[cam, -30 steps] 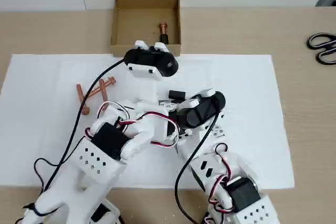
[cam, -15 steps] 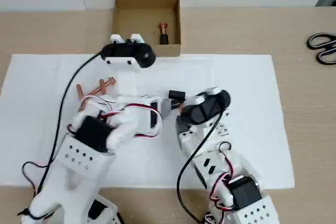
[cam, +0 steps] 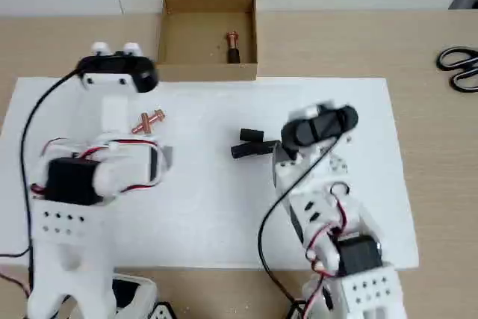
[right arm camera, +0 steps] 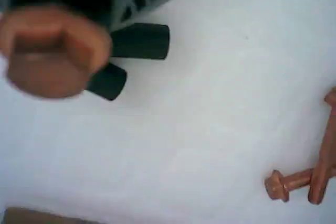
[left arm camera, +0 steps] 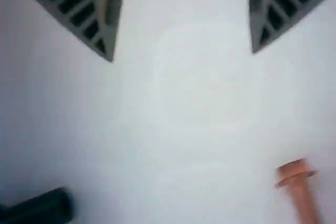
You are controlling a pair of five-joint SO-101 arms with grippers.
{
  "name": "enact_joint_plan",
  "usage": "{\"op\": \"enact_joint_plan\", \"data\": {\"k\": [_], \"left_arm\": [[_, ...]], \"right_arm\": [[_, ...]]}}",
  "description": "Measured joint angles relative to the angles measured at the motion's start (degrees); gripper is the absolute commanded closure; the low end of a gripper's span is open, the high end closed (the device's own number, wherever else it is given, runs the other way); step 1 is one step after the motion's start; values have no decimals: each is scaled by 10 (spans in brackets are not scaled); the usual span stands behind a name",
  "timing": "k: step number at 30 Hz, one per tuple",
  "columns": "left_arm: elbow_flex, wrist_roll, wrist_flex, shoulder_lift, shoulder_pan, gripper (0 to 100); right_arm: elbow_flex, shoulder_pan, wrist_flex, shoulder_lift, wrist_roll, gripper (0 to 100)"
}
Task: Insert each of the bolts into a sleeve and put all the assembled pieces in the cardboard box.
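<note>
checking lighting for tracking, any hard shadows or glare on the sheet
High view: even light, only soft shadows on the sheet, no glare. Left wrist view: sheet glare-free under the open left gripper. Right wrist view: faint shadows beside the sleeves; the bolt near the lens hides part of one.

The left arm (cam: 97, 177), at eight o'clock in the high view, and the right arm (cam: 328, 214), at five o'clock, are built of white shells with black motor blocks. Black cables (cam: 261, 237) and red-and-white wires (cam: 323, 238) are looped along them. Diamond-shaped holes are punched in the bases (cam: 56, 225). Dark grey slotted fingers (left arm camera: 79, 9) are fitted to the left arm.
</note>
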Motion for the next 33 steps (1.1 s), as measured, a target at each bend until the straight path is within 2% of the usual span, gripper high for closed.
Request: {"op": "enact_joint_plan", "data": {"k": [4, 6, 18, 25, 33], "left_arm": [[0, -123, 16, 0, -36, 837], [0, -146, 16, 0, -48, 837], [8, -158, 24, 0, -106, 837], [40, -159, 24, 0, -109, 838], [58, -159, 24, 0, -109, 839]], "right_arm": [[-136, 4, -21, 168, 0, 995], [-210, 3, -55, 263, 0, 995], [-611, -4, -303, 808, 0, 995], [-776, -43, -365, 1022, 0, 995], [-913, -47, -383, 1189, 0, 995]]}}
